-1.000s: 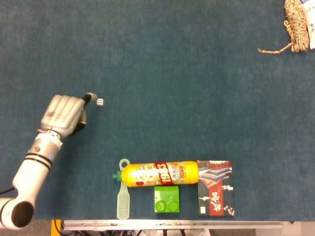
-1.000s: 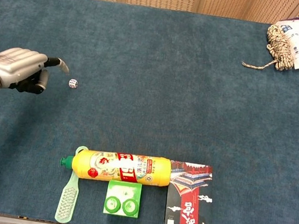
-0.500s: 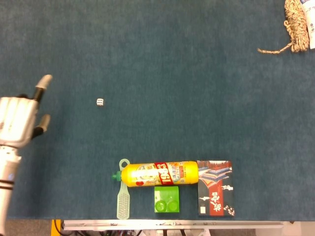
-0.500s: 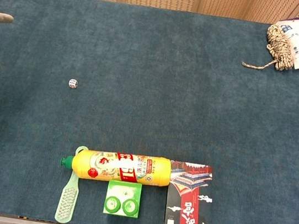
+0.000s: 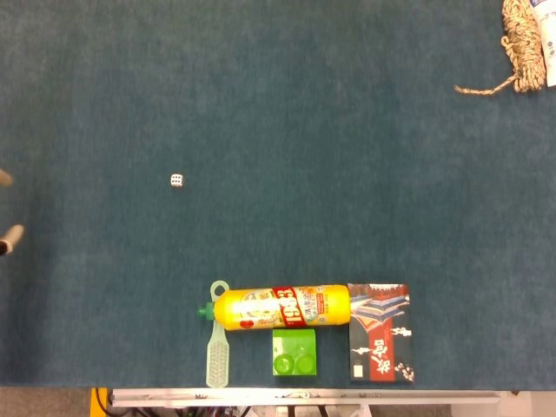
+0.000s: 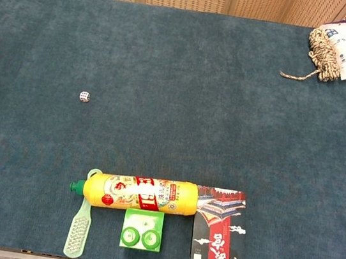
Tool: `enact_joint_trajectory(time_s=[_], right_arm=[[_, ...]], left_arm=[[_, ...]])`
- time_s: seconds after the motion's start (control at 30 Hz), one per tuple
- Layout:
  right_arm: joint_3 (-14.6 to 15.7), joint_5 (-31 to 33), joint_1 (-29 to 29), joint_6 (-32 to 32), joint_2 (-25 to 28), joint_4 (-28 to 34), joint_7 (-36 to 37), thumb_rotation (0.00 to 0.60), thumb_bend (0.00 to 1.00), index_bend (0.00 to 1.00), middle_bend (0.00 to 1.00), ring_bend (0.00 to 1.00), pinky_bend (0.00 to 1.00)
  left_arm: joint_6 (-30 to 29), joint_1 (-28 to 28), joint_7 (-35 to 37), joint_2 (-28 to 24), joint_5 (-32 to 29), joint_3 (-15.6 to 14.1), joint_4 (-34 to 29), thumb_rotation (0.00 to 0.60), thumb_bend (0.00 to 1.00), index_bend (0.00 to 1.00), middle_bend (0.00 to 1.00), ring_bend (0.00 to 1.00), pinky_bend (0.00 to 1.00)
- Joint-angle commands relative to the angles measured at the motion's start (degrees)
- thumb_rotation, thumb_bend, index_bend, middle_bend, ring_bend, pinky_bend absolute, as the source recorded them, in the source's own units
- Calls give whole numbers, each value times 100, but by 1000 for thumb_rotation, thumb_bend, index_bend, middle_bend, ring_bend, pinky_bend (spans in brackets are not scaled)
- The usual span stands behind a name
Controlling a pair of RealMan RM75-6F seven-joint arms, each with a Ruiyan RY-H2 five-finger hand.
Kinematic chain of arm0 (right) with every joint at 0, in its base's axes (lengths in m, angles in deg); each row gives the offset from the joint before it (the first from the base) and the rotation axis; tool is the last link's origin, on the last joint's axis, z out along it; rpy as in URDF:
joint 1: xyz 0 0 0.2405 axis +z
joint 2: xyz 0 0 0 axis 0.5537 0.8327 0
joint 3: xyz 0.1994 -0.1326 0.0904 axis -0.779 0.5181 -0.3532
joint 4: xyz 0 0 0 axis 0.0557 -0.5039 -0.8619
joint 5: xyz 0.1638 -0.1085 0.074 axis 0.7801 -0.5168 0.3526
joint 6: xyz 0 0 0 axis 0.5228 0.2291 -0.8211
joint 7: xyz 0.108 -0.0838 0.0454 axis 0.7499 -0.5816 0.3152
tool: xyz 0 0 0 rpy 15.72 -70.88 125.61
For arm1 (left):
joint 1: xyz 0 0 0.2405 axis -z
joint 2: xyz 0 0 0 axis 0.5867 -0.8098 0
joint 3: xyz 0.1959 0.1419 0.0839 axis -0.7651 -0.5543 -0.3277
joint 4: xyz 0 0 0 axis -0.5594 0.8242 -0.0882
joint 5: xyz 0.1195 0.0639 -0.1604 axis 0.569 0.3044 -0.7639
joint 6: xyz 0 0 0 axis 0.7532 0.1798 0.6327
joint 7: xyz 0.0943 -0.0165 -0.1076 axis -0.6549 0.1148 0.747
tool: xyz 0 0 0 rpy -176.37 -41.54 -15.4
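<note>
Chest view: one die (image 6: 84,96), one bottle (image 6: 135,193).

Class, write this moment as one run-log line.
left robot hand: fingertips only at frame edge, grip unclear | right robot hand: not in view | die: alone on cloth | bottle: lying flat

Only the die (image 5: 176,180) lies on open worktop (image 5: 304,113) right of the fingers (image 5: 10,236); nothing stands between them.
</note>
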Motion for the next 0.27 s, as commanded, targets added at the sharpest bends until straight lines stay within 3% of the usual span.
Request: enact_joint_trajectory(time_s=[0.03,0.27], right_arm=[[-15,34,-1,9,-13,-3,-41,600,392,395,426,355,534],[-1,71,72,188,-27,-54,-106,600,392,395,426,355,534]], left_arm=[[27,-52,180,-112,46,110,-44,600,113,389,285,179,369],[249,-80,329,-152,24,249,-17,600,114,398,288,180,371]])
